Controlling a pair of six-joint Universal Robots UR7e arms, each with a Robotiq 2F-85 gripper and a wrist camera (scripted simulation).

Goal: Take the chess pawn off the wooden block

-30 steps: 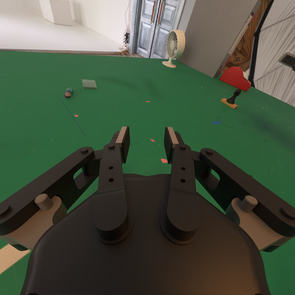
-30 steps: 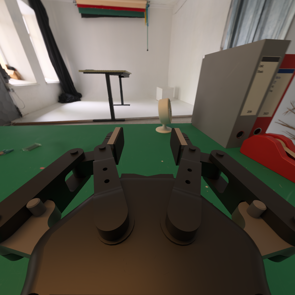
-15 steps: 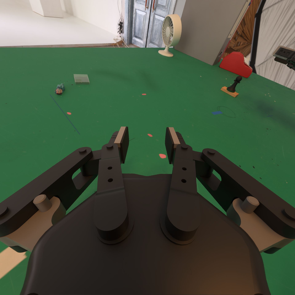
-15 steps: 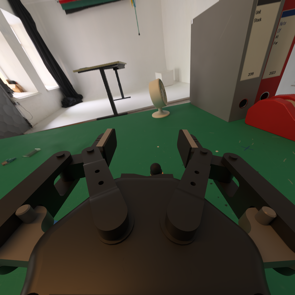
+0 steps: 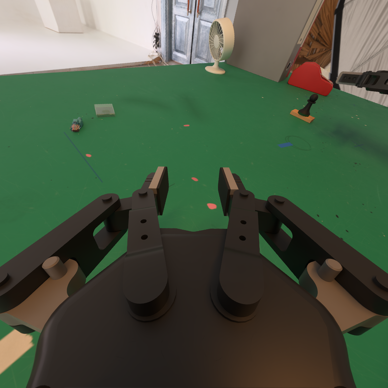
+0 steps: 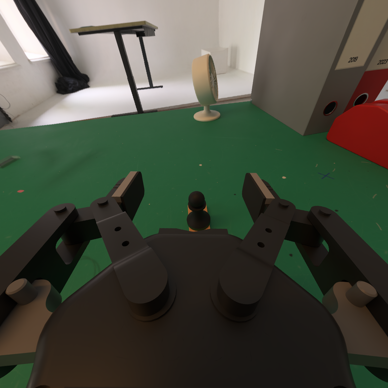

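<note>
A black chess pawn (image 6: 197, 210) stands upright on a small flat wooden block (image 6: 199, 227) on the green table. In the right wrist view my right gripper (image 6: 193, 189) is open wide and empty, above the pawn, which shows low between the fingers. In the left wrist view the pawn (image 5: 308, 106) on the block (image 5: 302, 116) stands far off at the right, with my right gripper's finger (image 5: 361, 80) above and to its right. My left gripper (image 5: 193, 184) is open and empty over bare green table.
A cream desk fan (image 6: 206, 88), a grey binder (image 6: 304, 69) and a red tape dispenser (image 6: 363, 134) stand at the back right. A greenish flat pad (image 5: 104, 109) and a small coloured object (image 5: 76, 125) lie at the left.
My right gripper has tilted down and moved forward over the pawn, and its fingers have opened wider. The pawn has come into its view. My left gripper has shifted only slightly.
</note>
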